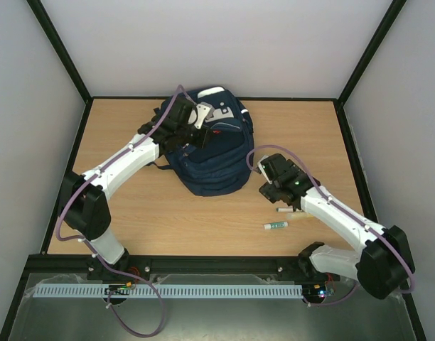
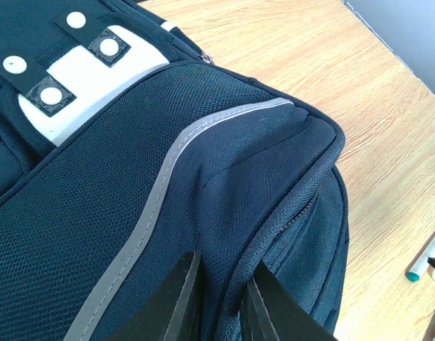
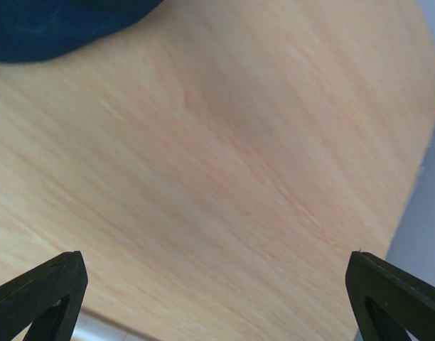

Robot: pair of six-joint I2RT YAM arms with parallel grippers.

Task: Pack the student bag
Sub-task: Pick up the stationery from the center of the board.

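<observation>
Tabletop (image 2: 388, 106); student bag (image 2: 132, 213) fabric in left pincer (image 2: 227, 260)

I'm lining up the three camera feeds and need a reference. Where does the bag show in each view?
Top external: the bag lies at upper centre of the table.
Left wrist: the bag fills the left and centre, with the table at the right.
Right wrist: the bag is only a blue sliver in the top left corner.
Shared landmark: the wooden table, visible in all three.
</observation>
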